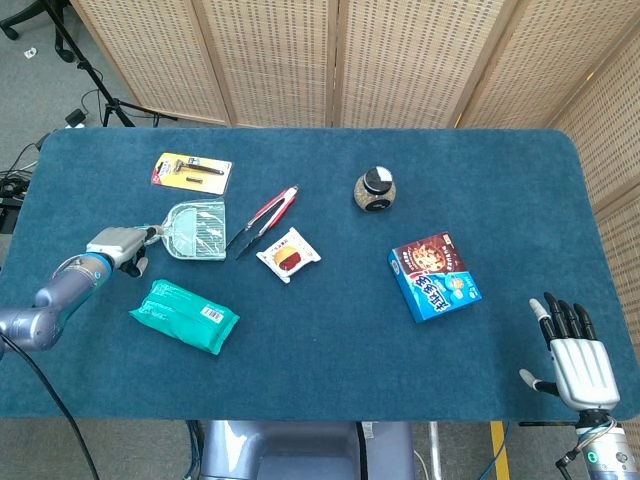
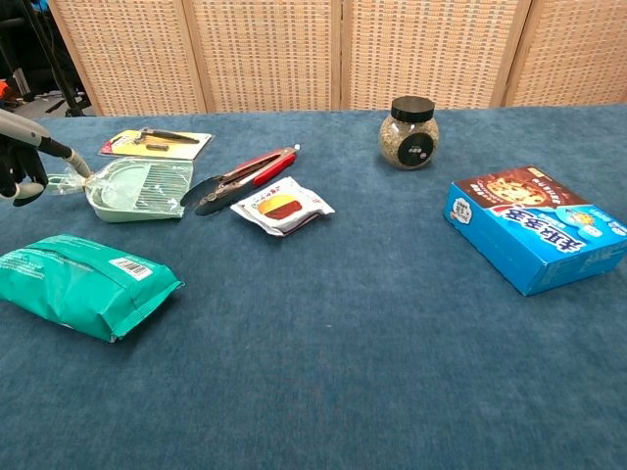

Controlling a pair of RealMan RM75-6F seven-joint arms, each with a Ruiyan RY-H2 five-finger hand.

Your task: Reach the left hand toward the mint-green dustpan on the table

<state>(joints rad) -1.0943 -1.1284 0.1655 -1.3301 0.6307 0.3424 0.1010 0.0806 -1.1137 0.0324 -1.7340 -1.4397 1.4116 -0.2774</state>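
From the head view, the mint-green dustpan lies flat on the surface, handle pointing left toward the left hand, probably so that side can take it. The hand sits at the handle's end, an extended finger at it; contact is unclear and it holds nothing I can see. The right hand rests flat, fingers spread, holding nothing.

From the chest view, the left hand shows one finger stretched to the dustpan's wrapped handle, other fingers curled.
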